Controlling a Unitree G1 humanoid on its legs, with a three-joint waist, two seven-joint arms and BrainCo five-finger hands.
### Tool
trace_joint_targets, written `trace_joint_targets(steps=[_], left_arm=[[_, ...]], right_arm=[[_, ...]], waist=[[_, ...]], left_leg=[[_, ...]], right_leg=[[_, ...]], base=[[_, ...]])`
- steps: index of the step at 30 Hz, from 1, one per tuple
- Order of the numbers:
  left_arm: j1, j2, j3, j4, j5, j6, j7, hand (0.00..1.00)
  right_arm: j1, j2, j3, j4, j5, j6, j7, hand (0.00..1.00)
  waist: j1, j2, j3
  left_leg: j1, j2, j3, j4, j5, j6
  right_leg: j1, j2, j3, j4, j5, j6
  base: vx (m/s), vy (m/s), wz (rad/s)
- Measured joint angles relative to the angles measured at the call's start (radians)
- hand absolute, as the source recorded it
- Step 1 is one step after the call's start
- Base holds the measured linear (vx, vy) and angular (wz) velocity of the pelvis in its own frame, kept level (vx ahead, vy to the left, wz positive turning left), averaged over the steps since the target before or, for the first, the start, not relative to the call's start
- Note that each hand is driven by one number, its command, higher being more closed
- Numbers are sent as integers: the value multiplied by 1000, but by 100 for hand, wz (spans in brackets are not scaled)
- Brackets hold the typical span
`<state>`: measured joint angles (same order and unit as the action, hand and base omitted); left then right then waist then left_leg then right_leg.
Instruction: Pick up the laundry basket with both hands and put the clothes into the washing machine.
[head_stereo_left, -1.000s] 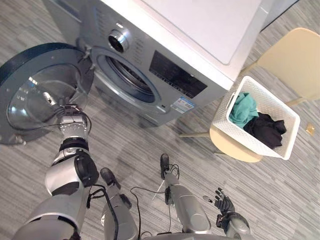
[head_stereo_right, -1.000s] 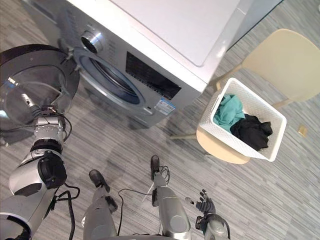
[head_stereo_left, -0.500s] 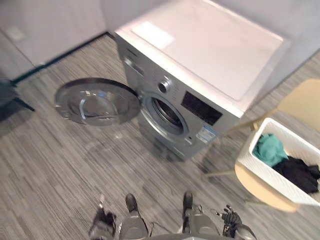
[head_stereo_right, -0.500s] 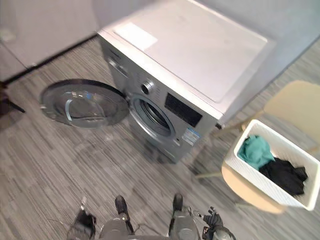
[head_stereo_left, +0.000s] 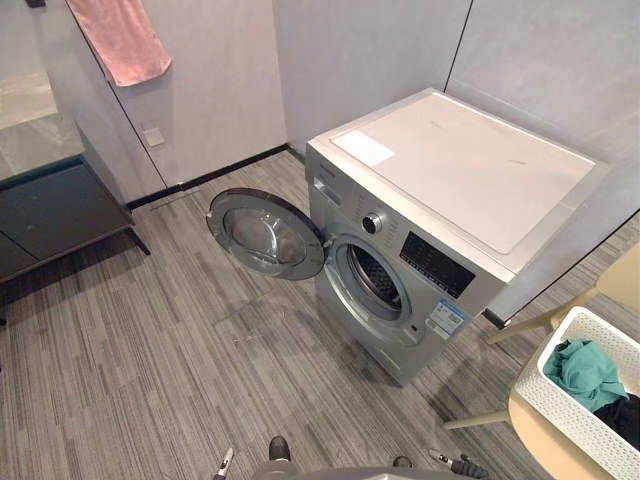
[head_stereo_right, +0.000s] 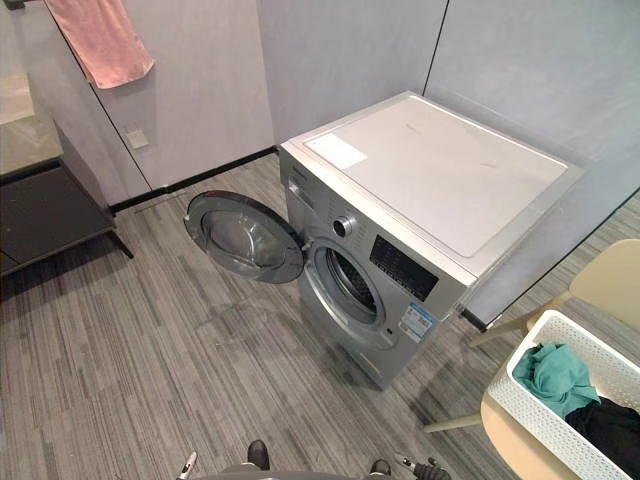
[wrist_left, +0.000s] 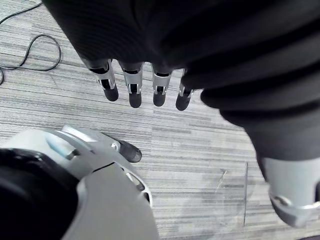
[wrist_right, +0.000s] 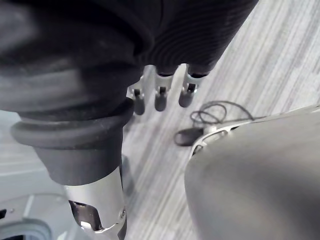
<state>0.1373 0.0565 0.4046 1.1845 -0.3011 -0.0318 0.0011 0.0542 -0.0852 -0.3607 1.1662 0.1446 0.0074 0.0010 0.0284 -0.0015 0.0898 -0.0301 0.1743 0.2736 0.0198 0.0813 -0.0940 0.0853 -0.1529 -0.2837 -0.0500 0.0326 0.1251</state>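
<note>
Front-loading washing machine (head_stereo_left: 455, 195) stands on the grey plank floor (head_stereo_left: 150, 380), its round door (head_stereo_left: 265, 232) swung wide and the drum opening (head_stereo_left: 376, 283) exposed. Labelling: a white sticker (head_stereo_left: 363, 148) on the lid and a blue-and-white label (head_stereo_left: 447, 318) under the dark control panel (head_stereo_left: 436, 265); the print on both is too small to read. The white laundry basket (head_stereo_left: 573, 408) sits on a cream chair (head_stereo_left: 538, 447) to the machine's right. It holds a teal garment (head_stereo_left: 583, 368) and a black garment (head_stereo_left: 627, 416), and neither hand touches it. Left hand (wrist_left: 132, 87): fingers straight and slightly apart, hanging over the floor, holding nothing. Right hand (wrist_right: 161, 92): fingers likewise extended, nothing in the grasp. A pink towel (head_stereo_left: 125, 38) hangs on the wall at far left.
</note>
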Motion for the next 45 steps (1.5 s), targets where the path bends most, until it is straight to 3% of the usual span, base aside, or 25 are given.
trace_joint_targets(steps=[3, 7, 9, 12, 14, 20, 21, 22, 23, 24, 25, 27, 28, 29, 30, 32, 33, 36, 39, 41, 43, 45], left_arm=[[-3, 4, -51, -6, -3, 0, 1, 0], [-10, 5, -98, -6, 22, -2, -1, 0], [-4, 7, -96, -5, 45, -2, -2, 0], [-13, 10, -99, -4, 101, -2, -2, 0], [-26, 17, -101, -4, 141, -2, -2, 0], [-103, 21, -99, -15, 193, -10, -2, 0], [-138, 8, -96, -24, 231, -8, -3, 0], [-156, 9, -90, -38, 238, -7, -3, 0], [-160, 1, -82, -42, 239, -7, -2, 0], [-163, -14, -68, -61, 240, -3, -2, 0], [-159, -29, -71, -81, 241, 1, -1, 0], [-156, -33, -95, -84, 234, 2, -2, 0], [-152, -31, -106, -83, 232, 5, -2, 0], [-147, -24, -111, -82, 229, 5, -1, 0], [-143, -8, -114, -65, 221, 8, -1, 0], [-139, -21, -150, -35, 208, 13, -2, 0], [-130, -30, -172, -36, 200, 12, -1, 0], [-128, -11, -174, -36, 193, 12, 0, 0], [-127, 10, -165, -37, 176, 10, 1, 0], [-126, 24, -157, -37, 164, 10, 1, 0], [-110, 27, -147, -37, 155, 10, 2, 0], [-96, 24, -114, -37, 153, 8, 5, 0]], right_arm=[[-17, -16, 6, 14, 1, 0, -11, 0], [-61, -8, 5, 27, 3, 0, -17, 0], [-80, 10, 3, 20, 4, -1, -15, 0], [-53, 44, 7, -41, 12, -5, -15, 0], [-24, 54, 8, -59, 14, -4, -15, 0], [17, 73, 3, -82, 41, -5, -14, 0], [21, 84, -17, -87, 40, -3, -5, 0], [22, 90, -29, -88, 41, -2, 0, 0], [24, 90, -32, -88, 41, -1, 1, 0], [9, 93, -50, -93, 42, 2, 1, 0], [16, 92, -77, -94, 40, 0, 2, 0], [22, 91, -128, -68, 38, 2, 1, 0], [4, 90, -145, -44, 27, 4, -2, 0], [-5, 89, -156, -37, 17, 5, -12, 0], [-12, 72, -162, -24, 9, 5, -16, 0], [-9, 32, -163, -3, 8, 6, -17, 0], [-10, 11, -162, 7, 8, 13, -18, 0], [-29, 15, -137, 7, 9, 13, -15, 0], [-48, 28, -87, 6, 10, 11, -15, 0], [-48, 36, -67, 6, 11, 7, -16, 0], [-47, 36, -42, 5, 11, -1, -16, 0], [-47, 30, -42, -4, 11, -4, -17, 0]], waist=[[10, 10, 4], [16, 17, 6], [17, 10, 6], [2, 2, -1], [-13, -5, -1], [-14, -45, 16], [-16, -67, 21], [-15, -71, 25], [-8, -54, 28], [-16, -50, 30], [-18, -51, 29], [-13, -48, 25], [-12, -47, 22], [-10, -51, 21], [-12, -41, 11], [-14, 4, -5], [-10, 25, -16], [-10, 1, -22], [-10, -36, -25], [-10, -42, -23], [-8, -40, -22], [-2, -8, -7]], left_leg=[[-32, 2, -30, 132, -60, 5], [-2, -40, -38, 90, -82, -6], [39, -66, -39, 28, -77, -5], [114, -85, -11, -123, -13, -4], [115, -85, 1, -122, -11, -6], [180, -66, 140, -116, -43, -3], [183, -62, 174, -106, -58, 11], [175, -47, 200, -74, -74, 19], [164, -25, 219, -58, -82, 31], [157, 2, 264, -34, -83, 30], [174, 0, 282, -30, -84, 30], [184, -1, 309, -28, -83, 29], [181, -1, 332, -14, -82, 28], [177, -3, 344, -7, -82, 27], [162, 1, 346, 8, -80, 26], [136, -2, 249, -15, -95, 20], [146, -4, 229, -44, -85, 7], [156, 1, 264, -18, -82, 1], [141, 35, 270, 29, -96, -18], [128, 57, 278, 68, -109, -28], [97, 127, 279, 170, -152, -44], [67, 210, 285, 301, -196, -31]], right_leg=[[4, -15, -3, 47, -24, 2], [-5, -42, 47, 71, -35, 1], [-17, -44, 100, 68, -36, -19], [-39, -40, 136, 68, -31, -30], [-46, -39, 145, 67, -31, -30], [-107, -18, 210, 169, -29, -28], [-127, -17, 199, 191, -19, -39], [-142, -4, 198, 188, 8, -75], [-145, 7, 192, 172, 27, -102], [-178, -14, 95, 313, -48, -132], [-184, -66, -18, 513, -136, -127], [-131, -145, -151, 599, -178, -138], [-117, -198, -213, 596, -178, -136], [-116, -215, -237, 578, -171, -127], [-116, -179, -264, 528, -172, -126], [-86, -117, -231, 394, -159, -118], [-70, -76, -176, 306, -135, -77], [-18, -27, -127, 133, -91, -17], [28, 19, -106, -9, -7, -32], [33, 40, -94, -44, 10, -42], [34, 79, -76, -48, 6, -64], [40, 122, -51, -51, -1, -80]], base=[[26, 29, 12], [7, 74, 0], [4, 70, -57], [39, 20, -49], [63, -5, -25], [44, 9, -69], [-46, 15, -74], [-52, -9, -77], [-12, -31, -79], [2, -31, -71], [22, -6, -55], [20, -9, -50], [44, -86, -71], [20, -166, -87], [4, -252, -80], [-44, -187, -66], [-27, -61, -53], [-39, -95, -61], [-153, -85, -30], [-142, -84, -22], [-157, -121, -30], [-126, -94, -37]])
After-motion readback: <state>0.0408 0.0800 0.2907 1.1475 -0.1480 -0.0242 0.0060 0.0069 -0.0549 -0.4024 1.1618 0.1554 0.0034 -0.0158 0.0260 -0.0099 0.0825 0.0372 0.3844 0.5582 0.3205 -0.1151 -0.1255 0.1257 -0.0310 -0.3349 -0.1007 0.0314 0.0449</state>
